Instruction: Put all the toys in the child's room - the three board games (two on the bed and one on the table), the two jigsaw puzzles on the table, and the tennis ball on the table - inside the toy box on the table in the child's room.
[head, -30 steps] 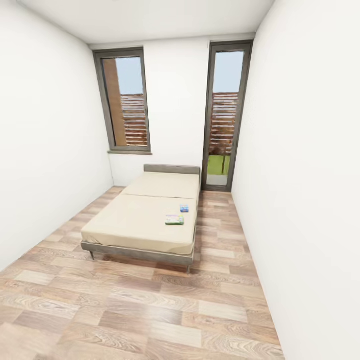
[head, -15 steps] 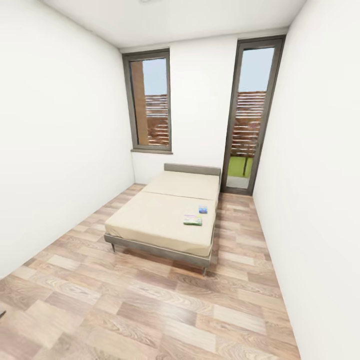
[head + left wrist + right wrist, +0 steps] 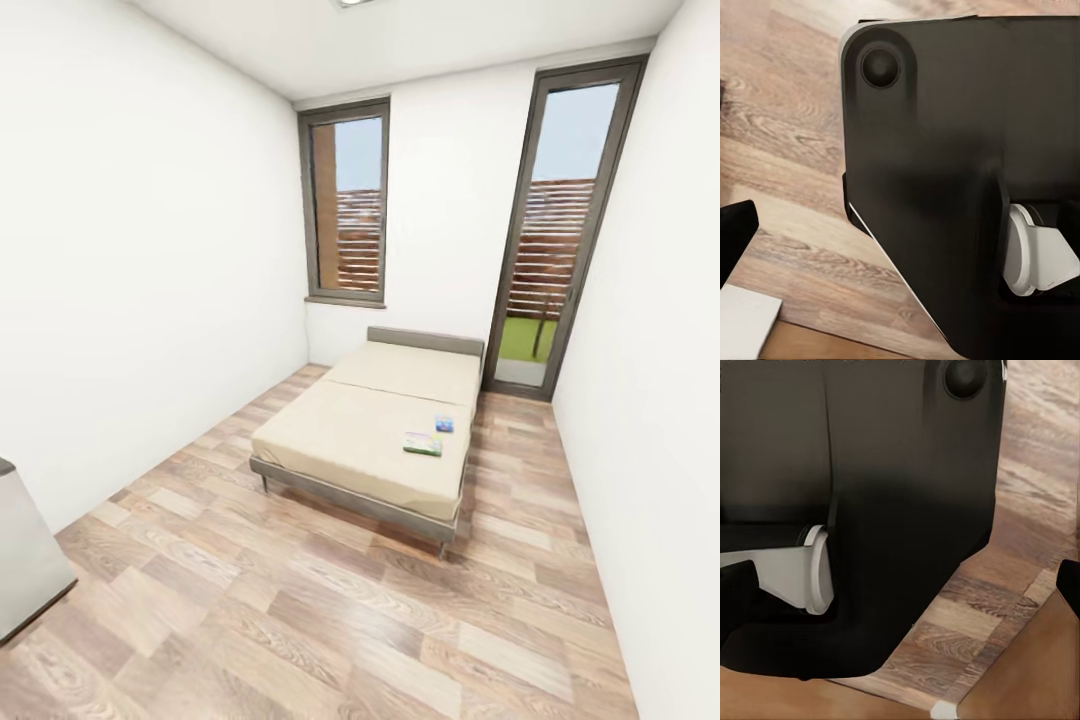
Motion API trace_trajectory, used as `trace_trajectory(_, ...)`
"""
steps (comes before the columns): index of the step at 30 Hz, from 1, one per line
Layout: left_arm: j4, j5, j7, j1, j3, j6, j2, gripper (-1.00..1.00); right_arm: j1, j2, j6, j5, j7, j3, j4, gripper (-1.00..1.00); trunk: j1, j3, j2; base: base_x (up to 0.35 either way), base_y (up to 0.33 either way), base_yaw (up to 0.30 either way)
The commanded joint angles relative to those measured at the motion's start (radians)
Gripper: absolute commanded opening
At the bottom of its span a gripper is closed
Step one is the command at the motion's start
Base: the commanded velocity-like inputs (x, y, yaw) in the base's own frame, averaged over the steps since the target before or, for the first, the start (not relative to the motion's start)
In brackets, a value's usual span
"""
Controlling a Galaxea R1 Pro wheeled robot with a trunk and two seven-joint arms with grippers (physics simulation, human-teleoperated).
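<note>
Closest to the camera in the head view, wood-plank floor (image 3: 330, 620) fills the foreground, and a dark-topped piece of furniture (image 3: 25, 555) with a light side cuts in at the lower left edge; what it is cannot be told. The wrist views look down past the robot's own dark base (image 3: 967, 172) onto the same planks. In the left wrist view a black fingertip (image 3: 735, 236) of the left claw pokes in at one edge, and in the right wrist view a dark tip (image 3: 1069, 585) of the right claw shows at one edge. How far either claw is spread cannot be told, and nothing is seen held by either.

Further in, the bed (image 3: 370, 440) stands lengthwise toward the far wall, its two beige mattress sections on a grey frame, with a low grey headboard (image 3: 425, 341) at the far end. Two board games lie on the near mattress section, close to its right edge. The nearer board game (image 3: 423, 444) is pale with a green edge. The smaller blue board game (image 3: 444, 424) lies just beyond it, a little apart.

Behind the bed, the child's room ends in a white wall with a grey-framed window (image 3: 347, 202) on the left and a taller glazed door (image 3: 562, 215) on the right, both showing slatted fencing outside.
</note>
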Motion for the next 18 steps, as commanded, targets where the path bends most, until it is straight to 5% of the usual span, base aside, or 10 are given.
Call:
trace_trajectory(1, 0.0, 0.0, 0.0, 0.0, 0.0, -0.003, 0.0, 1.0, 0.0, 0.0, 0.0, -0.001, 0.001, 0.0, -0.001, 1.0, 0.0, 0.0, 0.0, 0.0, 0.0, 0.279)
trace_trajectory(18, 0.0, 0.0, 0.0, 0.0, 0.0, -0.003, 0.0, 1.0, 0.001, 0.0, 0.0, -0.001, 0.001, 0.0, 0.0, 1.0, 0.0, 0.0, 0.0, 0.0, 0.0, 0.279)
